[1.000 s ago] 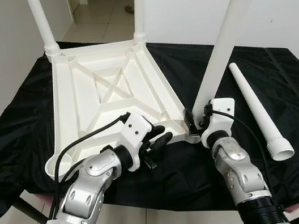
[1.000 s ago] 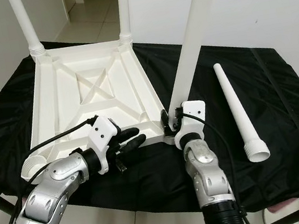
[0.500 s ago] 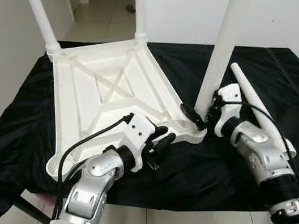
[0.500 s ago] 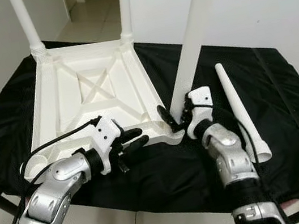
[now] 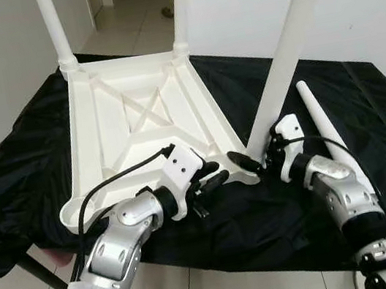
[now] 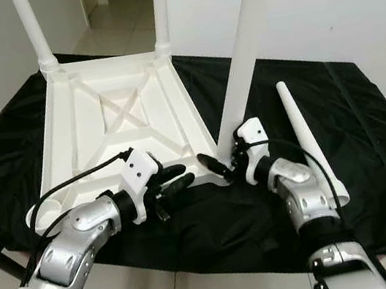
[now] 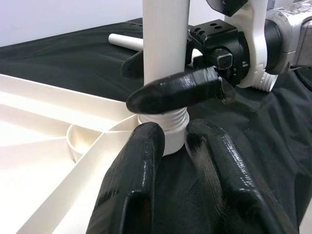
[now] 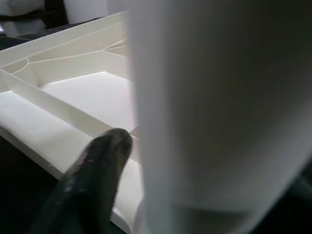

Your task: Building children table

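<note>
Since the earlier frames the right arm has been swung outward, toward the right edge of the black-draped table, and its wrist has been rolled, so that the leg being fitted is now gripped from the right instead of from the front; the left arm has been shifted only slightly.

At the left, the upturned white tabletop lies on the cloth with two legs already stood in its far corner sockets, while the near-left socket is left empty. The left gripper is rested at the tabletop's near edge, its two fingers almost together and clasping nothing, their tips laid just before the threaded collar of the leg being fitted, as is seen in the left wrist view.

At the near-right corner that leg is stood in its socket, standing upright. The right gripper is closed around its base, one finger passing in front of it.

Further right, a loose fourth leg is laid flat near the right edge.

The step in hand is judged to be the screwing-in of the third leg. Next, the leg must be turned home, the tabletop being steadied, before the last leg is fetched.
</note>
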### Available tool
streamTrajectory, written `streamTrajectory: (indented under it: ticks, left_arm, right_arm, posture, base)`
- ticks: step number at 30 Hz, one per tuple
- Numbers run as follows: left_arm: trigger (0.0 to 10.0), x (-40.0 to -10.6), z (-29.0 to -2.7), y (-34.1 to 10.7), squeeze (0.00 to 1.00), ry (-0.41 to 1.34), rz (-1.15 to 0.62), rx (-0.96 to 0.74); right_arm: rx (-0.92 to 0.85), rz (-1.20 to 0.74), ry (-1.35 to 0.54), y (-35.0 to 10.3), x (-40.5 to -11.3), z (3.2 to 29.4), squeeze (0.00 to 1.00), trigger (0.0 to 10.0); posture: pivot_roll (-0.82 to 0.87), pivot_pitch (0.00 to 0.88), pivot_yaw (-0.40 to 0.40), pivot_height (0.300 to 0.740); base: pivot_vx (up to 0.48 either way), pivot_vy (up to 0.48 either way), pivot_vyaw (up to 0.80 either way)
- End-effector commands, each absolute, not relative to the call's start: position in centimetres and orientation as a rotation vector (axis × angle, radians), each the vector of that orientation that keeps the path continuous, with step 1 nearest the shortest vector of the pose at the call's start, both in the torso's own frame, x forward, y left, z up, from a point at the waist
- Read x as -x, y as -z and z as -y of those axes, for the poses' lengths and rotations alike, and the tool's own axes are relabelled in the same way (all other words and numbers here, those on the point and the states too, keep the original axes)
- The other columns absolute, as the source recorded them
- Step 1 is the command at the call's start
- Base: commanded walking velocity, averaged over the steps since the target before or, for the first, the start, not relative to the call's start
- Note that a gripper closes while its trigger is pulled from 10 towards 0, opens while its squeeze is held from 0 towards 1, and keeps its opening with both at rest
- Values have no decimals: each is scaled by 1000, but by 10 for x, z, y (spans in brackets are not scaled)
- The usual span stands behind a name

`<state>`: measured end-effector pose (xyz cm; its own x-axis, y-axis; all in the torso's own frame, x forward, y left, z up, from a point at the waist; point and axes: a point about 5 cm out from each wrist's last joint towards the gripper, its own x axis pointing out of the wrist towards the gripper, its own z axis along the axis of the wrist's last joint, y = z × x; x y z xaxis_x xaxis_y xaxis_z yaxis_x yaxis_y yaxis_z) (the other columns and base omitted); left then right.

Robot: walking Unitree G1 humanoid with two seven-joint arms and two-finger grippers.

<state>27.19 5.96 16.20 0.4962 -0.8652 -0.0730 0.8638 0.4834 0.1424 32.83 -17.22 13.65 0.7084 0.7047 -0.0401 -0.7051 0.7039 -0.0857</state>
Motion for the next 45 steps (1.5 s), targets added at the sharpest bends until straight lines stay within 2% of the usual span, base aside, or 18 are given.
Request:
streamTrajectory:
  ticks: [1, 9, 15, 16, 17, 19, 23, 26, 32, 35, 40, 41, 42, 43, 45]
  left_arm:
    - [10000, -273, -59, -164, 0, 1057, 4, -157]
    - [10000, -273, -57, -164, 0, 1056, 7, -152]
    - [10000, -273, -55, -165, 0, 1059, 10, -145]
    - [10000, -273, -54, -165, 0, 1065, 10, -144]
    - [10000, -273, -54, -165, 0, 1065, 10, -144]
    - [10000, -274, -54, -166, 0, 1073, 10, -145]
    - [10000, -275, -53, -166, 0, 1075, 10, -147]
    - [10000, -274, -54, -167, 0, 1074, 12, -145]
    - [10000, -273, -55, -166, 0, 1061, 11, -140]
    - [10000, -271, -57, -165, 0, 1053, 8, -135]
    - [10000, -271, -57, -165, 0, 1050, 7, -133]
    - [10000, -272, -57, -168, 0, 1050, 14, -132]
    - [10000, -272, -57, -171, 0, 1051, 20, -132]
    - [10000, -274, -58, -174, 0, 1053, 26, -128]
    - [10000, -275, -59, -174, 0, 1050, 29, -128]
  right_arm:
    - [89, -19, -816, -132, -327, 172, 0, 0]
    - [75, -10, -798, -131, -324, 176, 0, 0]
    - [74, -13, -675, -128, -326, 182, 0, 0]
    - [85, -15, -564, -125, -326, 184, 0, 0]
    - [85, -15, -564, -125, -326, 184, 0, 0]
    - [34, -39, -399, -118, -323, 180, 0, 0]
    - [-9, -62, -311, -113, -319, 176, 0, 0]
    - [-21, -86, -81, -107, -314, 171, 0, 0]
    - [-67, -116, 61, -101, -310, 158, 0, 0]
    - [-103, -98, 41, -106, -309, 139, 0, 0]
    - [-110, -86, 54, -111, -308, 142, 0, 0]
    - [-110, -82, 57, -114, -308, 142, 0, 2039]
    - [-109, -77, 59, -116, -307, 142, 0, 2039]
    - [-109, -69, 63, -119, -309, 142, 0, 10000]
    - [-113, -58, 58, -121, -310, 144, 0, 10000]
  posture:
    - [139, 7, -80, 740]
    - [132, 6, -82, 740]
    - [125, 5, -76, 740]
    - [118, 4, -71, 740]
    - [118, 4, -71, 740]
    - [117, 3, -69, 740]
    - [118, 5, -72, 740]
    - [129, 6, -83, 740]
    - [147, 9, -99, 740]
    - [149, 10, -101, 740]
    - [148, 4, -99, 740]
    - [148, 4, -98, 740]
    - [147, 6, -97, 740]
    - [141, 7, -91, 740]
    - [141, 7, -91, 740]
  base:
    - [0, 0, 0]
    - [0, 0, 0]
    - [0, 0, 0]
    - [0, 0, 0]
    - [0, 0, 0]
    - [0, 0, 0]
    - [0, 0, 0]
    - [0, 0, 0]
    - [0, 0, 0]
    - [0, 0, 0]
    - [0, 0, 0]
    - [0, 0, 0]
    - [0, 0, 0]
    - [0, 0, 0]
    - [0, 0, 0]
